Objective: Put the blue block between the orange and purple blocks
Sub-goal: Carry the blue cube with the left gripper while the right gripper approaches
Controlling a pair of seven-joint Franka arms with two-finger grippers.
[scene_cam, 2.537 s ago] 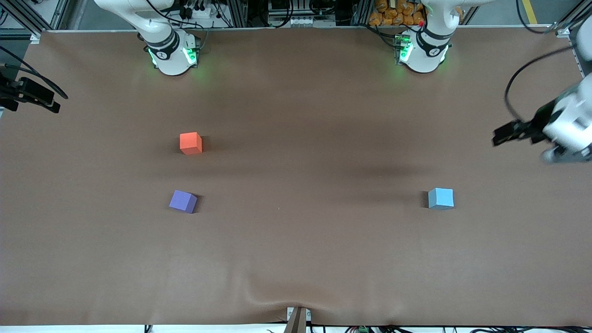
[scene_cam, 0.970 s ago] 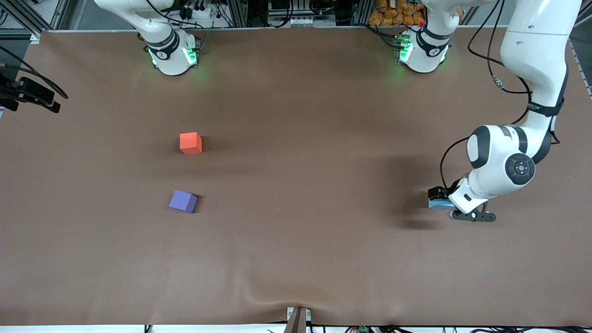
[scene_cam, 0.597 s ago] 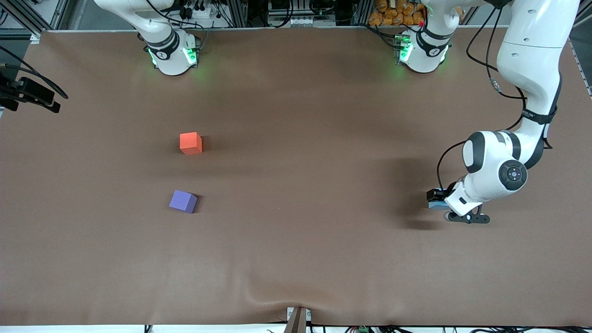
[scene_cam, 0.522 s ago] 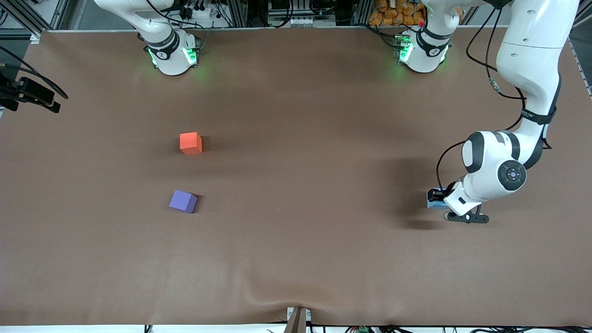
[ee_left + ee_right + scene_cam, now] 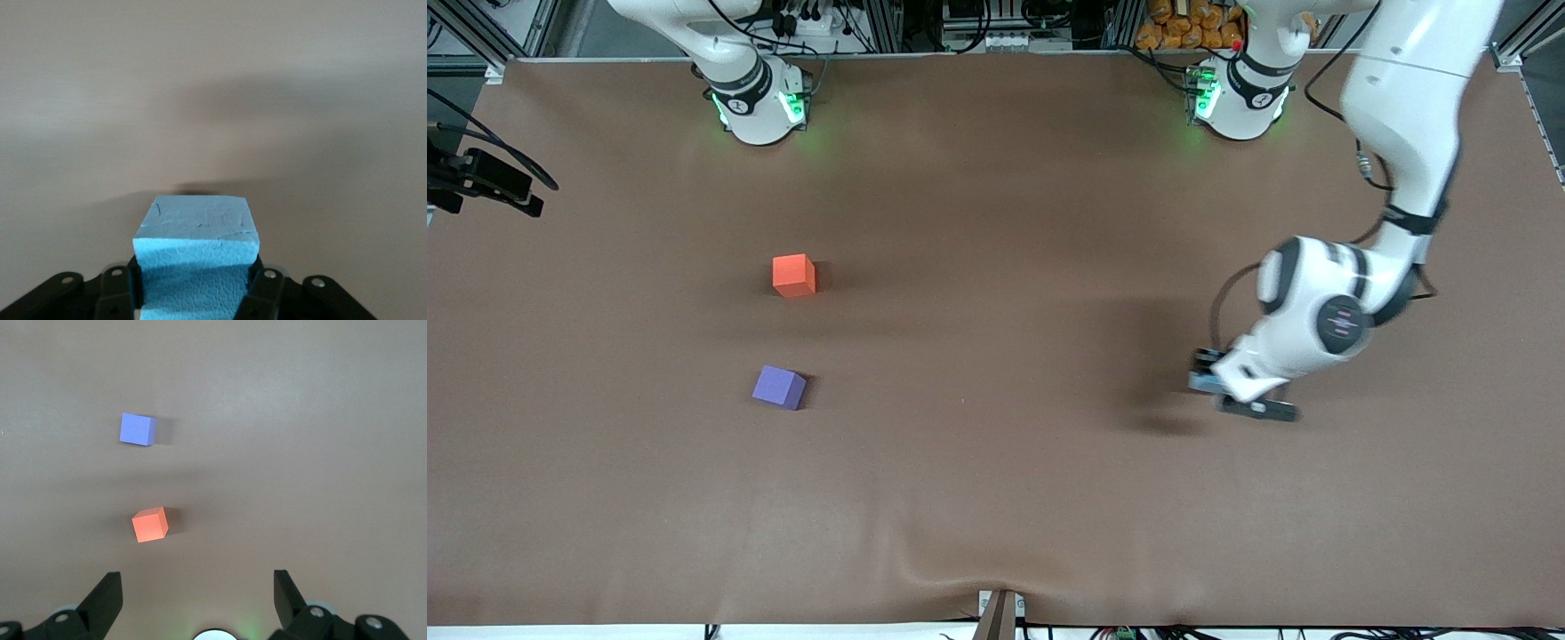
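A: Where is the blue block (image 5: 1203,380) right now?

B: In the lower right part of the front view, pinched in the left gripper (image 5: 1218,384). The left wrist view shows it best: the blue block (image 5: 195,247) sits between the two dark fingers (image 5: 119,288), which press against its sides. It is off the brown table (image 5: 996,498), with its shadow lying apart from it on the cloth.

A: And the other two cubes?

B: Both stand toward the right arm's end of the table, in the left half of the front view. The orange block (image 5: 793,275) is farther from the front camera, the purple block (image 5: 779,388) nearer, with a bare gap of table between them. They are well apart from the blue one.

A: What about the right arm?

B: It waits. Its gripper is at the left edge of the front view, and the right wrist view shows it high over the table with its fingers (image 5: 104,600) spread wide and holding nothing. Below it lie the orange block (image 5: 150,524) and the purple block (image 5: 137,429).
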